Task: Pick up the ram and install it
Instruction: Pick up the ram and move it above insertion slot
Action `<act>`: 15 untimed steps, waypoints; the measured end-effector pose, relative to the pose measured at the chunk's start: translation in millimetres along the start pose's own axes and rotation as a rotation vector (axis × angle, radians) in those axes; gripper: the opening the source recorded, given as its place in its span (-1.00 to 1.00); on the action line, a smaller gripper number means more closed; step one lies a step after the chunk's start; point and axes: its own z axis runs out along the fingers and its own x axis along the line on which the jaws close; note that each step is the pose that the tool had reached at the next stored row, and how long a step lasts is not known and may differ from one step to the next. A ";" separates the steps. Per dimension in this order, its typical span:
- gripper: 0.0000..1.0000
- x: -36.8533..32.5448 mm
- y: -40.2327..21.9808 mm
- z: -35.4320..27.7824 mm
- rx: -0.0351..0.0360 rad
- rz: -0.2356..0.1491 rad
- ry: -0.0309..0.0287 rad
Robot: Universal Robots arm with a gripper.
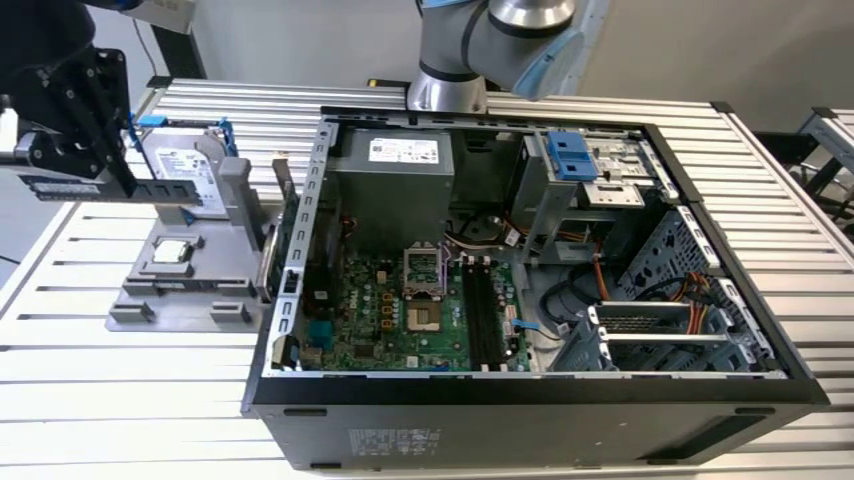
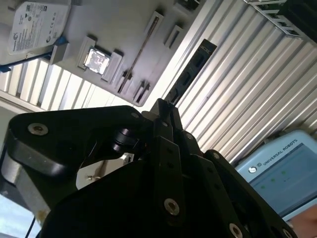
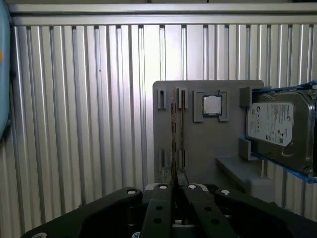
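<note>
Slatted table [image 3: 74, 124] below, claw [image 2: 163, 109] grips ram [image 2: 192, 72], near end hidden.

Dark ram [image 2: 190, 74], ribbed silver table [image 3: 74, 124]

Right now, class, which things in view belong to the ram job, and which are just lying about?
Job: ram, gripped by end effector; open computer case with memory slots.
Lying about: hard drive, processor chip, grey holder.

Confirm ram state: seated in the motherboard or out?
Out. The pincer is shut on the ram, holding it near the grey fixture, outside the computer case.
</note>
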 end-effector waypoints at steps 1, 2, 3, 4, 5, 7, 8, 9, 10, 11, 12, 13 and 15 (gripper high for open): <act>-1.00 -0.1 -2.9 0.0 -0.0002 0.000 0.0000; -1.00 -0.2 -5.9 -0.1 -0.0003 0.000 0.0000; -1.00 -0.3 -8.8 -0.1 -0.0005 0.000 0.0000; -1.00 -0.4 -11.9 -0.2 -0.0007 0.000 0.0000; -1.00 -0.5 -15.0 -0.2 -0.0008 0.000 0.0000; -1.00 -0.7 -20.9 -0.3 -0.0011 0.000 0.0000; -1.00 -0.8 -24.4 -0.3 -0.0013 0.000 0.0000; -1.00 -0.9 -27.1 -0.4 -0.0014 0.000 0.0000; -1.00 -1.0 -30.2 -0.4 -0.0015 0.000 0.0000; -1.00 -1.1 -33.2 -0.5 -0.0017 0.000 0.0000; -1.00 -1.2 -36.4 -0.5 -0.0017 0.000 0.0000; -1.00 -1.3 -39.1 -0.6 -0.0019 0.000 0.0000; -1.00 -1.5 -45.0 -0.7 -0.0022 0.000 0.0001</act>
